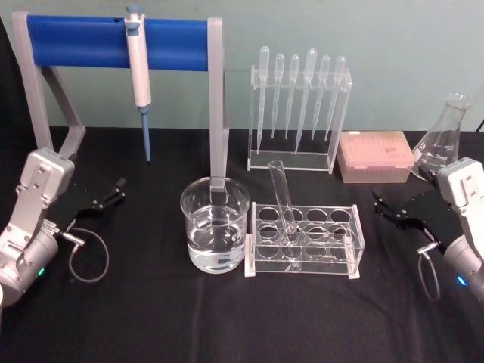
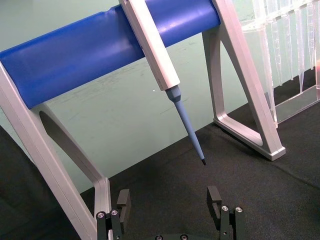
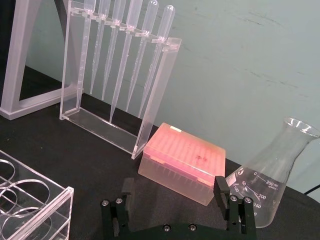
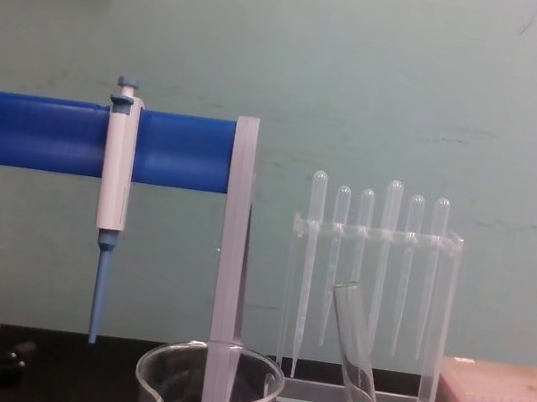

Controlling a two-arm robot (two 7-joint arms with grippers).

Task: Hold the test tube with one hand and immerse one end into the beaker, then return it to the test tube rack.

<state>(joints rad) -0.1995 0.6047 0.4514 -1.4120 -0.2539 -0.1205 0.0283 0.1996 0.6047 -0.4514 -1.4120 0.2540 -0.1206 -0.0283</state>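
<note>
we start at the left claw [image 1: 112, 194], low over the black table [image 1: 227, 325] on its left side. in the left wrist view its fingers [image 2: 123, 200] stand wide apart with nothing between them, so it is released. ahead of it and higher up, the white-and-blue pipettor [image 1: 138, 68] hangs on the blue stand [image 1: 76, 41]. well off to this claw's right sits the beaker [image 1: 198, 227], partly filled with clear liquid. it stands between this claw and the test tube [image 1: 284, 204].

the test tube sits in a hole toward the left end of the test tube rack [image 1: 352, 246], just right of the beaker. its long axis is close to upright but tilted: the rounded end is down in the rack and the open rim leans back and toward the beaker side.

the right claw [image 1: 380, 206] is low at the table's right side, its fingers [image 3: 220, 187] spread and empty, so it too is released. from this claw the tube lies to the left, near, with only the right half of the rack between them. the pink tip box [image 1: 376, 155] and the flask [image 1: 445, 136] sit ahead of it.

we judge the right arm the nearer one, with the clearer line. a sideways reach leftward above the rack top would meet the tube's bare upper length across its axis. a lift along the tilt should then free it, and the beaker waits just beyond.
</note>
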